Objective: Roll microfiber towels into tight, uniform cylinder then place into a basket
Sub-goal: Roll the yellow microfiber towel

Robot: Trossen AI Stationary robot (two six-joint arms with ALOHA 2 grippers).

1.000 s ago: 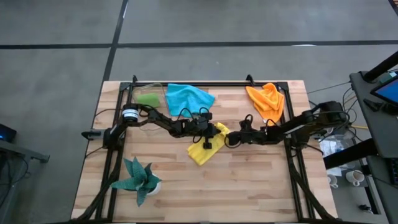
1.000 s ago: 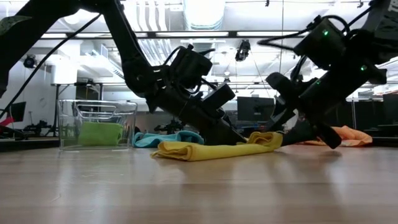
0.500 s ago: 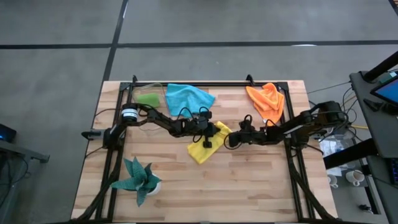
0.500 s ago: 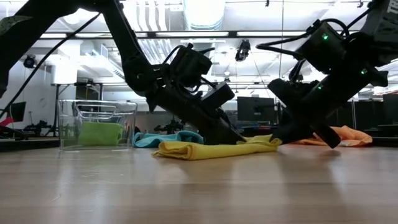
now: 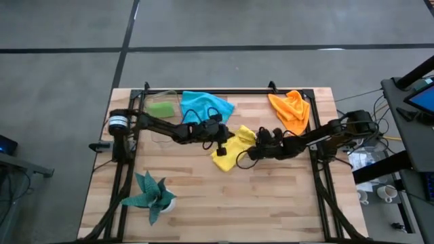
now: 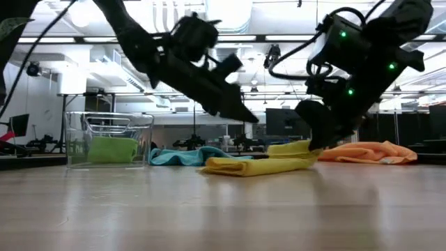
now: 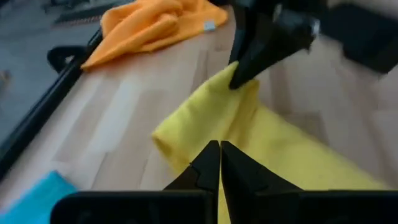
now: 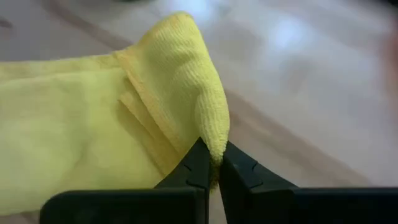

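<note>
The yellow towel (image 5: 234,149) is lying mid-bench, just in front of the blue towel (image 5: 205,105), and a thin edge of it is being pinched by the right claw (image 8: 211,169), closed on the fabric. The left claw (image 7: 220,163) is closed on nothing, raised above the yellow towel. With so slim a pinch, the cloth is judged likely to slip free, or to bunch unevenly under one-sided pulling. The basket (image 6: 109,139), beside the blue towel, is already holding the green towel (image 6: 113,149).
</note>
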